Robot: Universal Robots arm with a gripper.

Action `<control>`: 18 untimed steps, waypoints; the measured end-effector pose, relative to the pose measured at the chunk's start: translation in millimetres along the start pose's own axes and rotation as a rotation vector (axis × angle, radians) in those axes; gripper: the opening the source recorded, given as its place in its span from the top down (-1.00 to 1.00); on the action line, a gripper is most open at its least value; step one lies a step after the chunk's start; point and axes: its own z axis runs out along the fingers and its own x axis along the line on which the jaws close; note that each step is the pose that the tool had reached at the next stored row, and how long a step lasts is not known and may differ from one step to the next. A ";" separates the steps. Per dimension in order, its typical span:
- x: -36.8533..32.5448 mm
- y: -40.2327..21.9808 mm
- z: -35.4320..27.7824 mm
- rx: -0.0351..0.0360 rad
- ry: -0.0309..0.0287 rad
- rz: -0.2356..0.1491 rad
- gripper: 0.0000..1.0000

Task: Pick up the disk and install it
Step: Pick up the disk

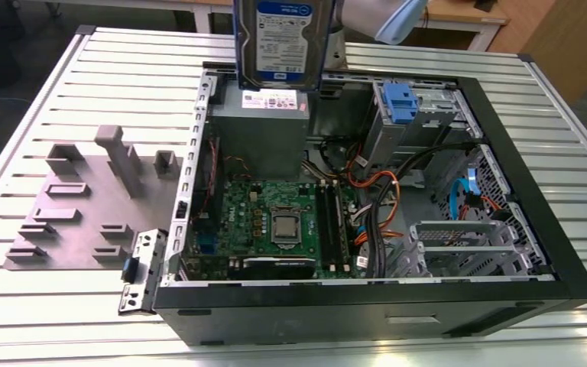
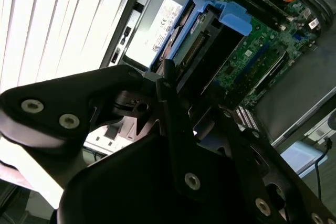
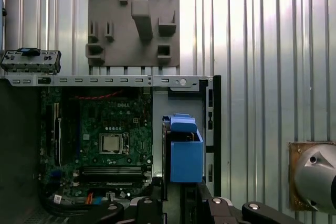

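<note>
The disk (image 1: pixel 281 42) hangs upright at the top middle of the exterior view, its white-and-blue label facing the camera. It hovers just above the grey metal box (image 1: pixel 263 126) at the far end of the open computer case (image 1: pixel 375 294). In the second wrist view my gripper (image 2: pixel 173 85) is shut on the disk (image 2: pixel 202 30), with the black fingers clamped near its connector end and the blue carrier rails pointing down at the case. The first wrist view looks along the blue carrier (image 3: pixel 185 150) from my gripper (image 3: pixel 181 203) to the case below.
Inside the case lie a green motherboard (image 1: pixel 273 222), orange and black cables (image 1: pixel 375 191) and a drive bay with a blue plastic clip (image 1: pixel 400 103). A grey fixture plate (image 1: pixel 79 199) with upright blocks and a loose metal bracket (image 1: pixel 141 267) sit on the slatted table at the exterior view's left.
</note>
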 end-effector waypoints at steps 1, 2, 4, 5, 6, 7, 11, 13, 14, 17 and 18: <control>0.0 -2.0 0.1 0.0000 0.0000 0.000 0.30; 0.0 -3.8 0.1 0.0000 0.0000 0.000 0.30; 0.0 -4.6 0.1 0.0000 0.0000 0.000 0.30; 0.0 -4.6 0.1 0.0000 -0.0001 0.000 0.30; -0.1 -4.6 0.1 0.0000 0.0000 0.000 0.30; -0.1 -4.7 0.1 0.0000 -0.0001 0.000 0.30; 0.3 -4.8 0.1 0.0000 0.0000 0.000 0.30; 2.1 -4.8 0.0 0.0000 -0.0001 0.000 0.30; 3.4 -4.8 -0.1 0.0000 0.0001 0.000 0.30; 8.3 -4.9 -0.2 0.0000 0.0000 0.000 0.30; 10.2 -4.9 -0.2 0.0000 -0.0001 0.000 0.30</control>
